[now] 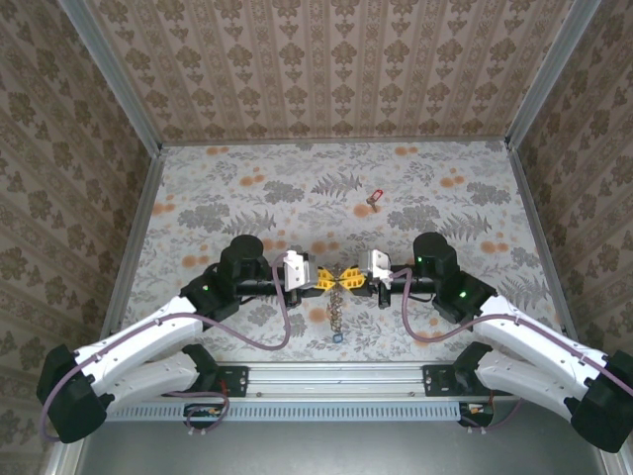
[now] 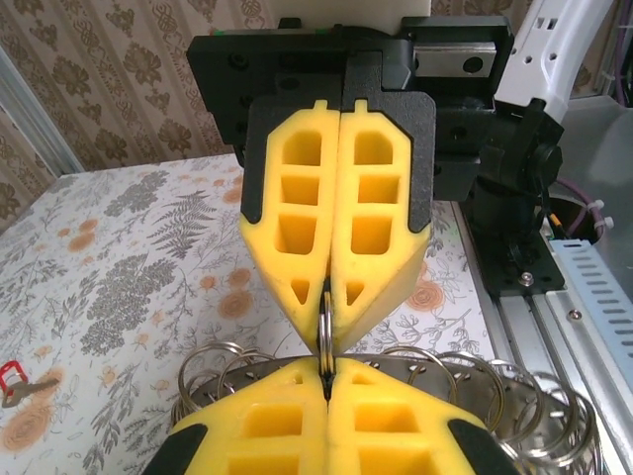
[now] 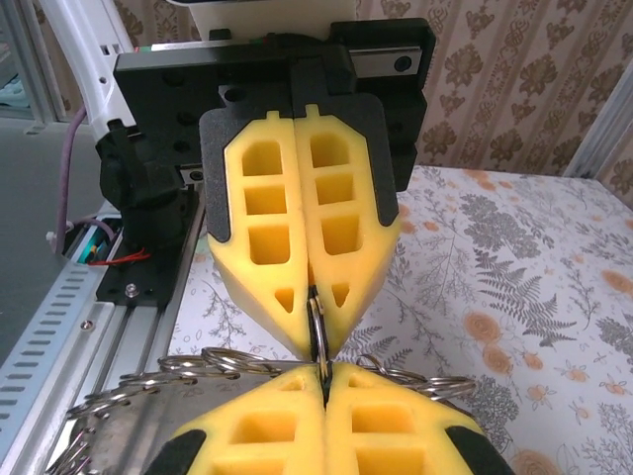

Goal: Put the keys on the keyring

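My left gripper (image 1: 329, 279) and right gripper (image 1: 353, 277) meet tip to tip over the near middle of the table. Both are shut on the same thin silvery ring of the keyring (image 2: 325, 319), which stands on edge between the two pairs of yellow fingertips. In the right wrist view that ring (image 3: 316, 322) is pinched the same way. A silvery chain-like length (image 1: 337, 309) hangs below the grippers, with a small blue key (image 1: 338, 336) at its lower end. A red key (image 1: 373, 199) lies alone on the table farther back, and it appears as the red key (image 2: 10, 377) at the left edge of the left wrist view.
More split rings (image 2: 213, 358) and a silvery metal band (image 3: 119, 416) fan out behind my fingertips. The aluminium rail (image 1: 336, 374) with both arm bases runs along the near edge. Patterned walls (image 1: 326, 69) enclose the floral table.
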Tool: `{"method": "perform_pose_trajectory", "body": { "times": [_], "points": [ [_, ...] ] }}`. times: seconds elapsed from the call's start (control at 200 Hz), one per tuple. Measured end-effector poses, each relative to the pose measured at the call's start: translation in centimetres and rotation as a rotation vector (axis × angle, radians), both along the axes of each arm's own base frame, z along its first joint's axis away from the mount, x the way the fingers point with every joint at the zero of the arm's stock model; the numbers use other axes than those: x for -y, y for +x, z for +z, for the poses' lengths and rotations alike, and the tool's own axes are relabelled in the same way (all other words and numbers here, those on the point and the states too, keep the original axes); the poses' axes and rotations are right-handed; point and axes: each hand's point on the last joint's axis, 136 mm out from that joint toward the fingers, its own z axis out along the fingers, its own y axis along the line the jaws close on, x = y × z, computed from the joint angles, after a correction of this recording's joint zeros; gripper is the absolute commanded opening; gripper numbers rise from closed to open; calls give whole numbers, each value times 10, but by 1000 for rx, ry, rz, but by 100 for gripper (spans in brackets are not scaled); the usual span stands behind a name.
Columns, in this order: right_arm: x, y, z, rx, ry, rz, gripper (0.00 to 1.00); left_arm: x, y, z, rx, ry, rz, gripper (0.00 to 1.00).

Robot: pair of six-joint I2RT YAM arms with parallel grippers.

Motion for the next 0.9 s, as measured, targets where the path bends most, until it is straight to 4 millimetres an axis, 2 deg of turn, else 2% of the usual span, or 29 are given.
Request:
{"method": "perform_pose_trajectory", "body": {
  "times": [0.08,0.27,0.9],
  "points": [
    [-1,1,-2,-7,-5,2,9,-1,1,-1,-1,7,11,0],
    [-2,1,-2,-9,-5,5,15,-1,2,-3,5,13,17,0],
    [-5,0,3,-21,12,23,20,-1,3,-6,13,26,24,0]
  ]
}}
